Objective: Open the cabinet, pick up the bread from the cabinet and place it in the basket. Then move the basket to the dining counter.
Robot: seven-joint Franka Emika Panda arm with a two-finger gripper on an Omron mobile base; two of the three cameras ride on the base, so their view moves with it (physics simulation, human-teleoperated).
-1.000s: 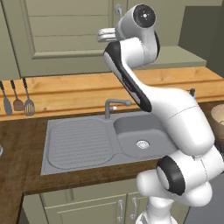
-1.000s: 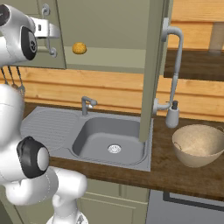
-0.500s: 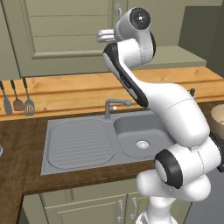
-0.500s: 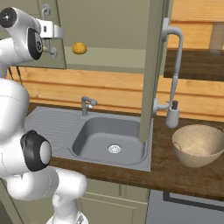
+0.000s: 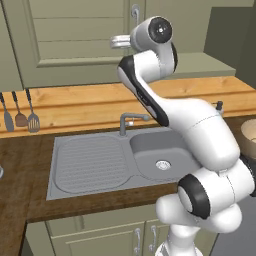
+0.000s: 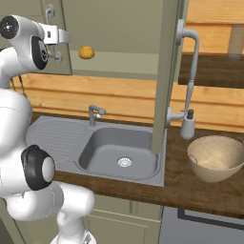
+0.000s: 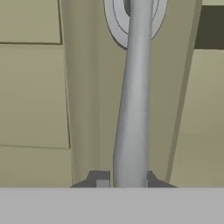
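cabinet (image 5: 85, 40): on the wall above the sink; left door shut, right door (image 6: 164, 76) swung open and seen edge-on in the right base view
handle (image 7: 131, 100): silver bar on the left door, running up between the fingertips in the hand view, with its round mount at the top
gripper (image 7: 124, 178): raised to the left door, fingers clamped on the handle, one dark tip on each side of the bar
bread (image 6: 86, 52): on the cabinet shelf behind the open door, just right of the hand, not touched
basket (image 6: 216, 157): upright on the dark counter right of the sink, below the open door's right side
sink (image 6: 121, 152): grey, under the cabinet, with a tap (image 6: 94, 114) at its back
utensils (image 5: 20, 112): hang on the wood backsplash far left
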